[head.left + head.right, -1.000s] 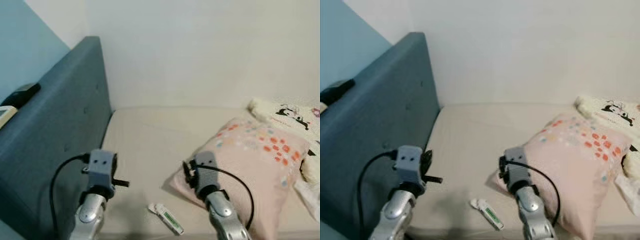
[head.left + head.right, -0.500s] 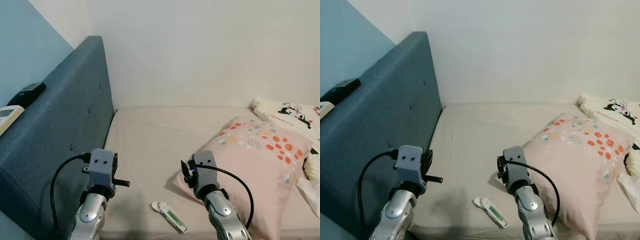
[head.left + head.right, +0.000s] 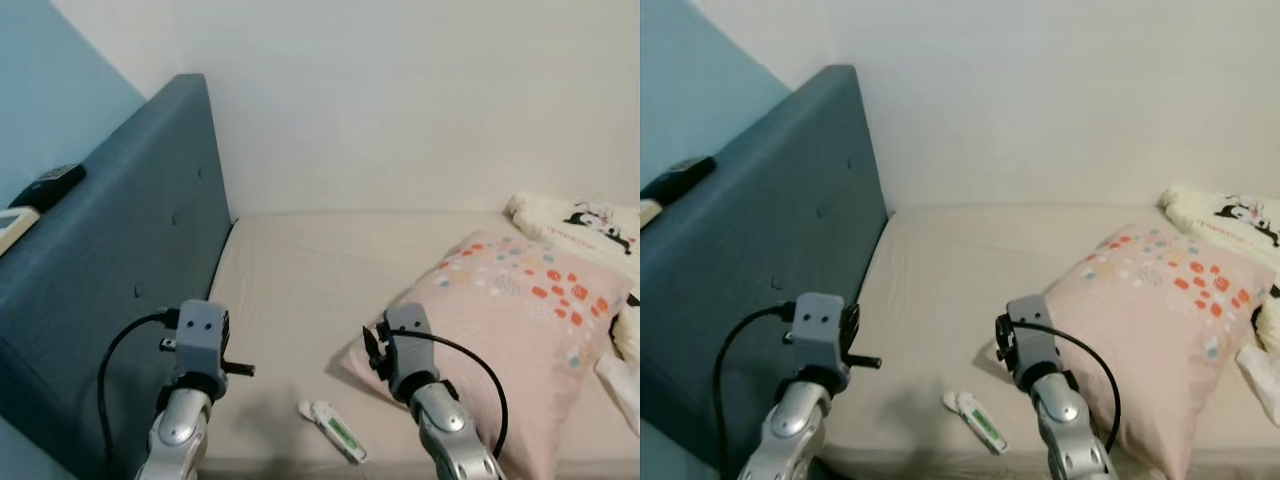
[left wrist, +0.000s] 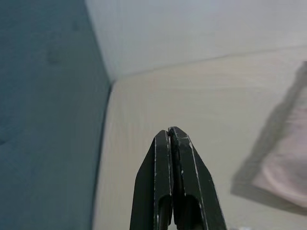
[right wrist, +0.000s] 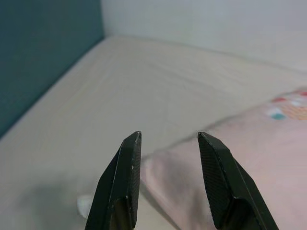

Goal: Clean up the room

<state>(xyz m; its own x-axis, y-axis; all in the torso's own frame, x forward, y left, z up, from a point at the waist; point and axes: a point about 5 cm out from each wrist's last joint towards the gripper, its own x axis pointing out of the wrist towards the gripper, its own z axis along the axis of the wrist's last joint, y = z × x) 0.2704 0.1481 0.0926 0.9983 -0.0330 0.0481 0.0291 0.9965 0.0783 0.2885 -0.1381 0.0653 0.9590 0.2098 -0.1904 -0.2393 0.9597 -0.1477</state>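
The small white tube-shaped item with a green label (image 3: 333,431) lies flat on the beige mattress sheet (image 3: 300,290) near its front edge, between the two arms and below both grippers. Its long axis runs diagonally, with the capped white end toward the left arm and the far end angled toward the robot and the right arm. The right gripper (image 5: 169,182) has its two black fingers spread apart with nothing between them; it hovers above the corner of the pink floral-print pillow (image 3: 510,320), and the tube's rounded white end shows just below and beside its left finger in the right wrist view. The left gripper (image 4: 172,139) has its fingers pressed together and empty, aimed along the sheet beside the dark blue upholstered headboard (image 3: 120,260). Judged from the head views, the right gripper is the nearer of the two and already parted, so it is the likelier one for the pickup; the wrist would need to descend and turn so that the fingers straddle the tube across its narrow width, not along its length.
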